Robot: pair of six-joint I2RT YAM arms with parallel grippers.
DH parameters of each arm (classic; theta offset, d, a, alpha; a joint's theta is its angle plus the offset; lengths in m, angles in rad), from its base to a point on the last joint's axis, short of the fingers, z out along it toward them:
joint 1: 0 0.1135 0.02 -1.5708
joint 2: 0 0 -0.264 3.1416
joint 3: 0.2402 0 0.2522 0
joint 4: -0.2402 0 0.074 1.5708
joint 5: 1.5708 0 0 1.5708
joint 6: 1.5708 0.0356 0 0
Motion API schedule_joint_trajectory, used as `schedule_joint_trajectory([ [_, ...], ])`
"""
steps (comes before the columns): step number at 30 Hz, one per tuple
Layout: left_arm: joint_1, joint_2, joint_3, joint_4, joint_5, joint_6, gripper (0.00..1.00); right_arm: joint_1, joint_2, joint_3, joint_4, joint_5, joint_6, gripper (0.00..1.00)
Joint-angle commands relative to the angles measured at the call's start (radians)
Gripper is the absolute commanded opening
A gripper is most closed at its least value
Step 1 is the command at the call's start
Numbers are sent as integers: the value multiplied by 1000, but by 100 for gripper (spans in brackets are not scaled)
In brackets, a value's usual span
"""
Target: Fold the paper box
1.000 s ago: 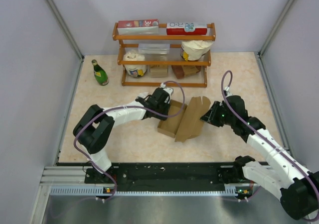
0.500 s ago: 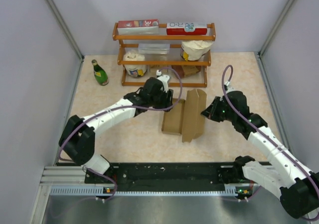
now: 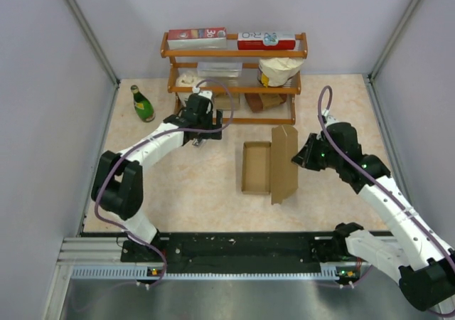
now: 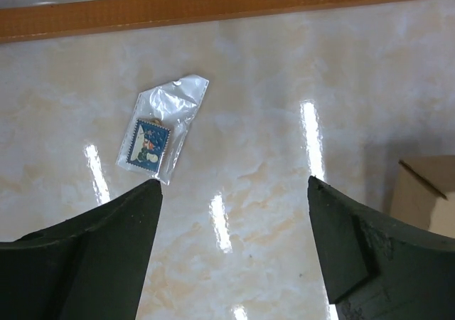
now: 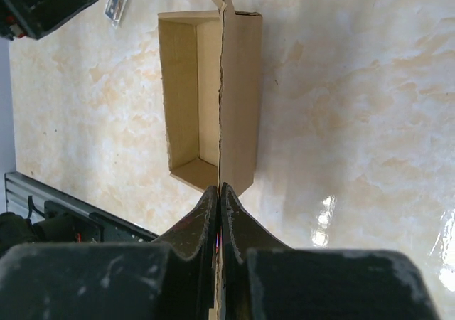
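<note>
My left tool [image 3: 204,126] hangs with its fingers wide apart on nothing, and the paper box [image 3: 257,167] sits on the table [image 3: 199,192] well off to its right, back toward the arm bases. My right tool [image 5: 219,192] is pinched shut on the edge of the box's raised lid flap. The box's long axis runs straight ahead of that tool, so I judge the right arm the nearer one for the fold.

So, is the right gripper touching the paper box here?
Touching. The right wrist view shows the right gripper shut on the lid flap of the paper box, the flap's edge running straight in between its fingertips.
</note>
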Motion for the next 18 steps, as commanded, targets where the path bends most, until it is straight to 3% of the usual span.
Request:
schedule_joint_trajectory([
  [1, -1, 96, 93, -42, -38, 27, 91, -8, -15, 42, -56, -6, -48, 0],
  [5, -1, 168, 122, -19, -87, 45, 99, -8, -20, 24, -60, -12, -55, 0],
  [11, -21, 252, 153, 16, -147, 79, 99, -8, -21, 13, -59, -18, -56, 0],
  [18, -93, 364, 231, -12, -334, 155, 99, -8, -13, 21, -60, -23, -62, 0],
])
